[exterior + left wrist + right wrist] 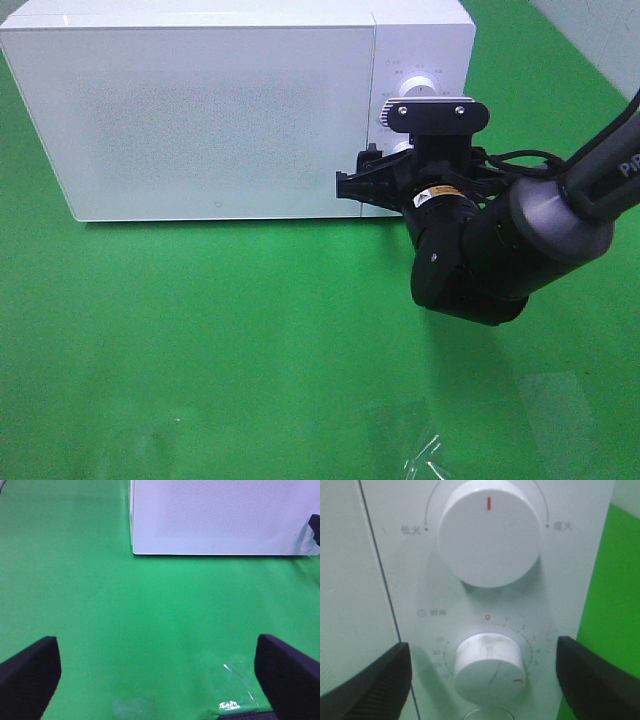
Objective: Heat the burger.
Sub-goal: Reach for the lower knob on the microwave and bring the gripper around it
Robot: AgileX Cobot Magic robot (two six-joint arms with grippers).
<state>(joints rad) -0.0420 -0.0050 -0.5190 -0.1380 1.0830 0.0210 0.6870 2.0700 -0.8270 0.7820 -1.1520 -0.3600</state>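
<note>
R end effector [482, 677] up at ctrl panel of microwave [250, 15], fingers apart, flanking lower dial [490, 667] w/o touching; nothing held. Upper dial [489, 532] above it on panel, red mark mid-arc btwn the two labels. Microwave door [200, 120] shut. L end effector [160, 680] wide apart, empty, over green bench [200, 350], facing microwave front from well back. No sight of burger in any cam; position, heading, long axis: can't tell.
</note>
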